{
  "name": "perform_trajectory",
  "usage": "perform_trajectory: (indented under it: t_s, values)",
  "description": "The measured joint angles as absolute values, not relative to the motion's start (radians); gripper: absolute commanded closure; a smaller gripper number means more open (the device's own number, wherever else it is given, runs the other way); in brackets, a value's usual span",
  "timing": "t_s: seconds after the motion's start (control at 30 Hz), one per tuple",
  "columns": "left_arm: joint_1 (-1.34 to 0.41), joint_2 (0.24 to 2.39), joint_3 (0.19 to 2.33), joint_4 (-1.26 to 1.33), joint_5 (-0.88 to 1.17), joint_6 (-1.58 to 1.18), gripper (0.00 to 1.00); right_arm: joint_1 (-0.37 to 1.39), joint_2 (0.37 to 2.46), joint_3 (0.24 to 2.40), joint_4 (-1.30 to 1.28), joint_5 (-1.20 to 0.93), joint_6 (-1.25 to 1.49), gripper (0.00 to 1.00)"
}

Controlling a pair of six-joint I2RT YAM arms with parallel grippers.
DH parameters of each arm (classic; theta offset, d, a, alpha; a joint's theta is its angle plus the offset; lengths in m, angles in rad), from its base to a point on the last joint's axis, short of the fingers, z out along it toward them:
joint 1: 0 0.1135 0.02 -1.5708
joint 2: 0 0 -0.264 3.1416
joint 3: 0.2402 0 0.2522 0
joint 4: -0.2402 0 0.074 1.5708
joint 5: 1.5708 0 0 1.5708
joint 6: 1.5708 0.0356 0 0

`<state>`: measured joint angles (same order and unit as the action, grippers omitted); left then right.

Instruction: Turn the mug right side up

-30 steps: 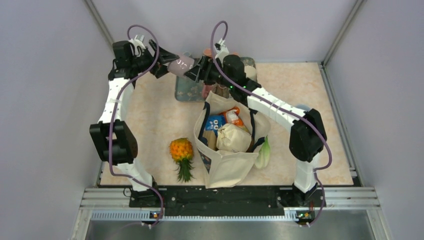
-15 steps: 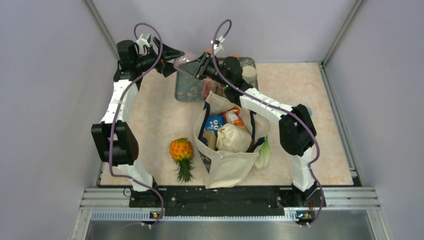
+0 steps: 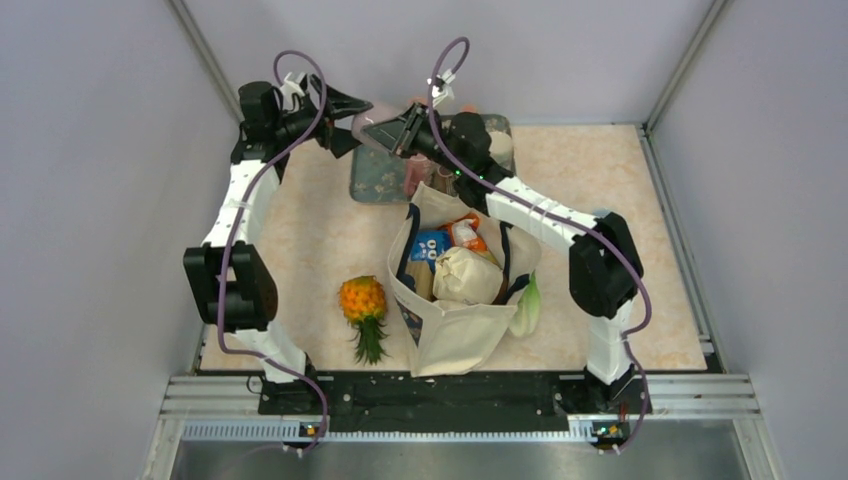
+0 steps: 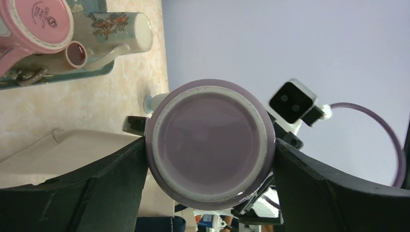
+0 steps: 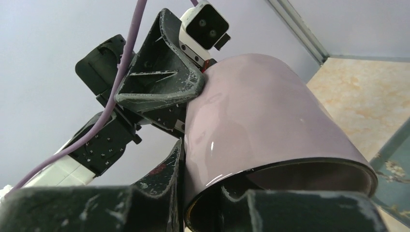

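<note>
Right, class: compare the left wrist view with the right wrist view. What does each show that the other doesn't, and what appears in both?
Left wrist only: the flat base of the lilac mug, plus a pink mug and a floral mug on the table behind it.
Right wrist only: the lilac mug's glossy side wall and open rim, with the right hand pinching that rim, one finger inside.
Both: the same lilac mug, raised off the table, with the left hand flanking it on two sides.

Left arm (image 3: 232,205) and right arm (image 3: 540,212) meet raised, only the right jaws clamped.
</note>
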<state>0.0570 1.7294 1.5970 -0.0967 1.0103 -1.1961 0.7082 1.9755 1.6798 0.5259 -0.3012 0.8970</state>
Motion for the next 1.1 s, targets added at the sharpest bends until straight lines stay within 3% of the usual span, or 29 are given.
perform_trajectory:
  t_s: [0.47, 0.63, 0.93, 1.1]
  values:
    - [0.050, 1.729, 1.598, -0.047, 1.000, -1.029, 0.01, 0.671, 1.911, 1.649, 0.346, -0.213, 0.802, 1.00]
    - [0.047, 1.729, 1.659, -0.193, 0.908, -0.835, 0.01, 0.669, 1.885, 1.649, 0.250, -0.183, 0.728, 1.00]
    - [-0.015, 1.716, 1.790, -0.487, 0.520, -0.188, 0.01, 0.635, 1.759, 1.820, -0.242, -0.028, 0.441, 1.00]
    - [-0.040, 1.717, 1.781, -0.585, 0.421, 0.021, 0.01, 0.424, 1.670, 1.935, -0.578, 0.000, 0.350, 1.00]
